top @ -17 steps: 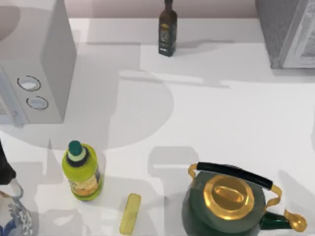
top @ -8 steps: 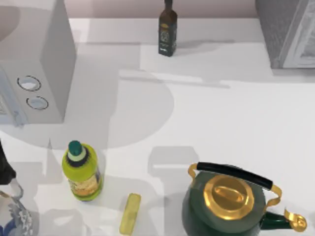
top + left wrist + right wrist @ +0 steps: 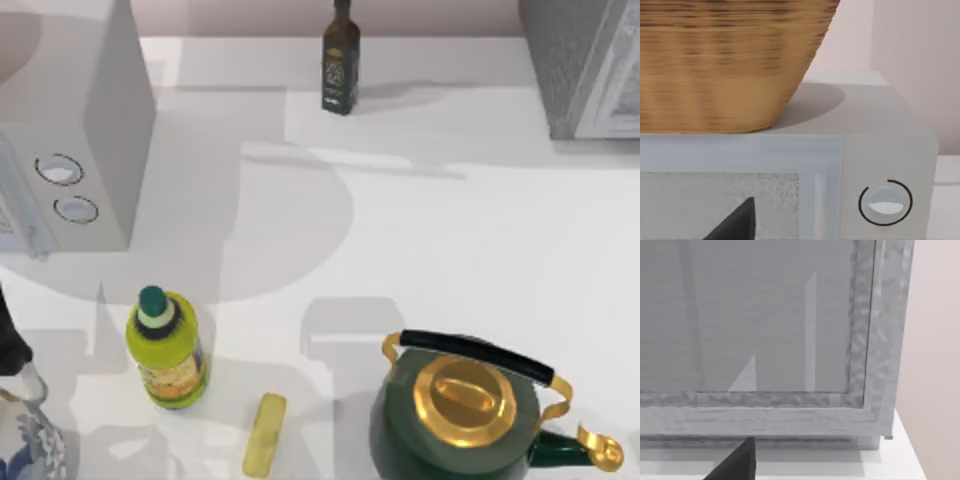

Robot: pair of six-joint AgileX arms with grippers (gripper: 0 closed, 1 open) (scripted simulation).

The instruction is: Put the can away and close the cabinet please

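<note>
Right hand point(image 3: 735, 465) faces cabinet point(image 3: 790, 410) — its framed panel upright.

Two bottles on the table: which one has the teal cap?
The yellow-green bottle near the table's front left, by the yellow bar. The other, the dark bottle at the back, is slim with a dark cap.

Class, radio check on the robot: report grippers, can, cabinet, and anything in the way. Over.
Right gripper faces the cabinet front, fingers unclear. Left gripper faces the white box. Can not sighted. Kettle and green bottle stand on the table.
</note>
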